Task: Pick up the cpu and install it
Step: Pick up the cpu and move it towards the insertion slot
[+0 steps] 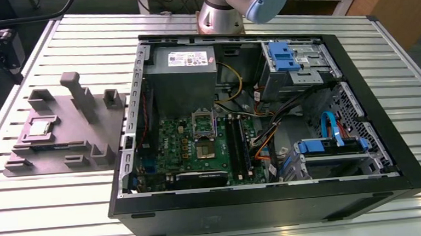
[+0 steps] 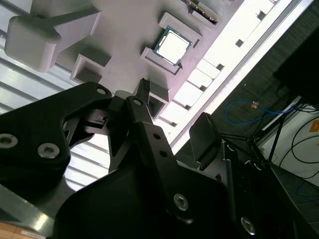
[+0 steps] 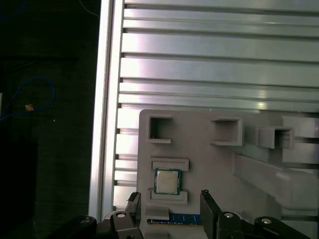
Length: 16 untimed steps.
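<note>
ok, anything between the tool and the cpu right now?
Nothing visible. In the first wrist view the open tool hangs above the grey fixture, and the cpu lies uncovered in its recess there, with nothing over it.

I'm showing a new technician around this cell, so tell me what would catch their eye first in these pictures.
The open computer case dominates the exterior view, its motherboard laid bare. At the exterior view's left sits a grey fixture holding the cpu, its silver top bright. In both wrist views the open pincer hangs near that cpu without touching it.
</note>
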Each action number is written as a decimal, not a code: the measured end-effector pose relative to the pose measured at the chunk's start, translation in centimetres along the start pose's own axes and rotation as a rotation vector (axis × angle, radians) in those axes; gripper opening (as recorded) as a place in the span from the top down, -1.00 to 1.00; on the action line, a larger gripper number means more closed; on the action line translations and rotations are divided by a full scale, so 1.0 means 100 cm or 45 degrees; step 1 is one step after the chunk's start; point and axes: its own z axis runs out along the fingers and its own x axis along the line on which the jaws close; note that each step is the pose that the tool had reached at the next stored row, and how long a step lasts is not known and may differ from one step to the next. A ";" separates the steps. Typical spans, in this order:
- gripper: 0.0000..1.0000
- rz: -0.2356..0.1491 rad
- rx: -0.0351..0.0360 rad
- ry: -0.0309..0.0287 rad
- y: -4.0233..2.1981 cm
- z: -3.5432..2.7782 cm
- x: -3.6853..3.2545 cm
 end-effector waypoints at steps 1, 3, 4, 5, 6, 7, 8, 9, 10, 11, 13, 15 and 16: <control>-0.18 0.000 -0.0001 -0.0002 -0.0006 0.0006 0.0000; -0.18 0.000 0.0000 0.0000 -0.0021 0.0021 0.0000; -0.18 0.000 -0.0001 -0.0001 -0.0024 0.0028 0.0000; -0.18 0.000 0.0001 0.0002 -0.0024 0.0030 0.0001; -0.18 0.000 0.0002 0.0003 -0.0024 0.0030 0.0001; -0.18 0.000 0.0001 0.0002 -0.0025 0.0033 0.0000; -0.18 0.000 0.0001 0.0001 -0.0025 0.0035 0.0000; -0.18 0.000 0.0000 0.0001 -0.0025 0.0035 0.0000; -0.18 0.000 0.0000 0.0001 -0.0025 0.0035 0.0000; -0.18 0.000 0.0000 0.0001 -0.0025 0.0035 0.0000; -0.18 0.000 0.0001 0.0002 -0.0026 0.0054 0.0000; -0.18 0.000 0.0000 0.0000 -0.0027 0.0074 0.0000; -0.18 0.000 0.0000 0.0001 -0.0027 0.0075 0.0000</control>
